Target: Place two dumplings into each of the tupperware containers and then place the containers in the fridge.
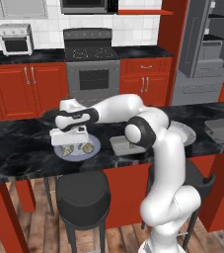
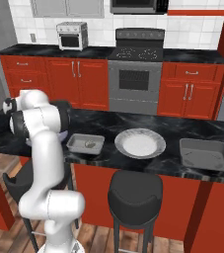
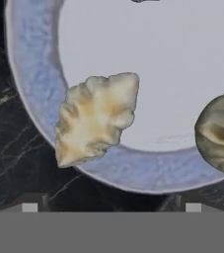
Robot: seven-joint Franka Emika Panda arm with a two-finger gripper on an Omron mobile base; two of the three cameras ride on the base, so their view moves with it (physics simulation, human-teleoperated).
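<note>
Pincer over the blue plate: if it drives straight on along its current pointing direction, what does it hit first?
Most likely the crimped dumpling lying on the rim of the blue plate, with the plate just under it. The pincer is open and pointing down at it. The second dumpling sits off to one side. Depth is hard to judge.

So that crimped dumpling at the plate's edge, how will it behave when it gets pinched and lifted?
The dumpling looks soft and folded, so it would probably squash a little. Small, so likely light. Its lumpy ridges should stop it rolling, though it might slide on the smooth plate.
</note>
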